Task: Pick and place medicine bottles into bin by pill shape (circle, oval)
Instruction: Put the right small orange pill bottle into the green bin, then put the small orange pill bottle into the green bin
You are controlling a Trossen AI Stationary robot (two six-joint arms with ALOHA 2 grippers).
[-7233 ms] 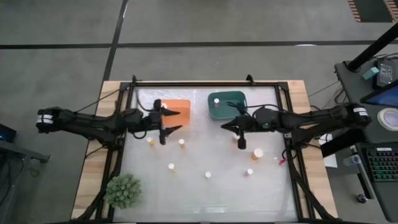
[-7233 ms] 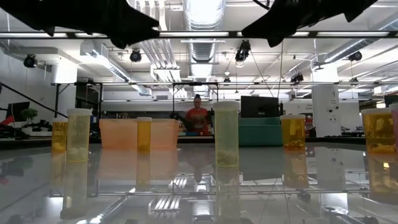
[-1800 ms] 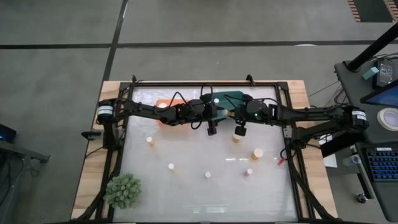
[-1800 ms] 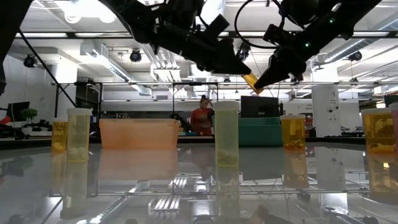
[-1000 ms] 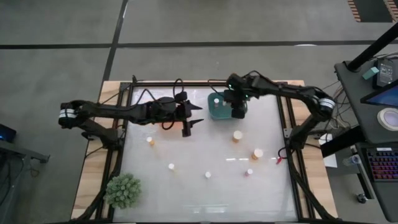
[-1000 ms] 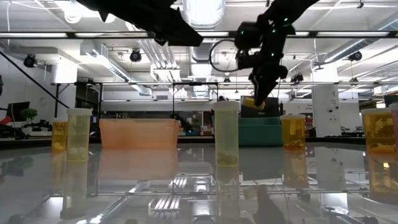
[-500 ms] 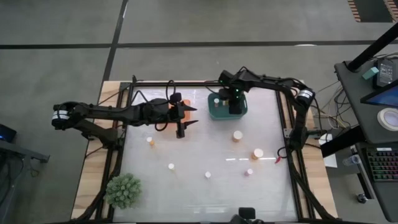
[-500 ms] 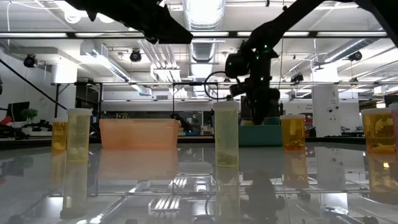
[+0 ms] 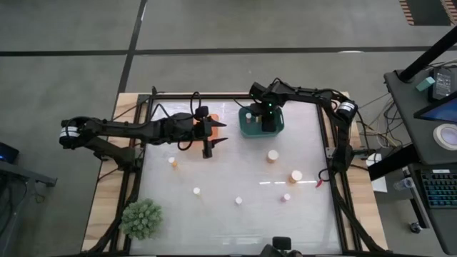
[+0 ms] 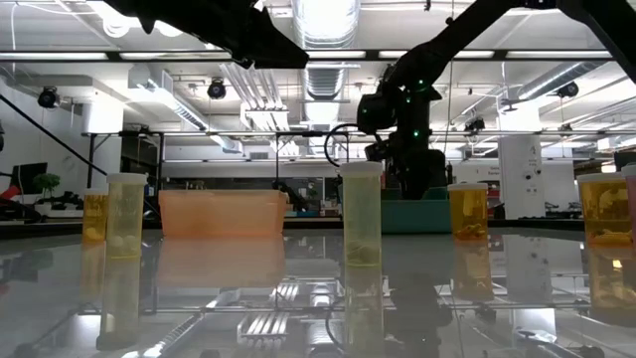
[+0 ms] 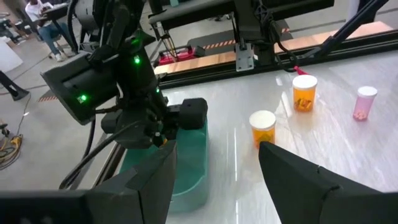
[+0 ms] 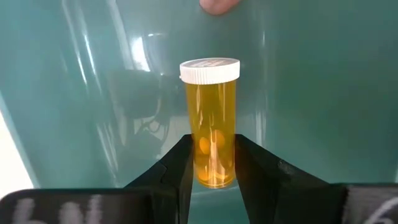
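My right gripper (image 12: 211,163) reaches down into the teal bin (image 9: 275,130), its fingers around the base end of an amber medicine bottle (image 12: 211,121) with a white cap. Seen from above, that arm's wrist (image 9: 265,118) covers the bottle, and another white cap (image 9: 248,116) lies in the bin. My left gripper (image 9: 221,133) hovers open and empty beside the orange bin (image 9: 191,121). Several medicine bottles stand on the table, among them ones at mid right (image 9: 272,155), right (image 9: 295,175) and left (image 9: 172,162).
A green plant (image 9: 141,218) sits at the table's front left corner. More bottles stand toward the front (image 9: 196,191) (image 9: 238,200) (image 9: 286,198). The low view shows the orange bin (image 10: 221,214) and a tall bottle (image 10: 362,214).
Over the last second my right gripper has sunk into the teal bin with the bottle. The left arm drew back slightly to the left and then held still.
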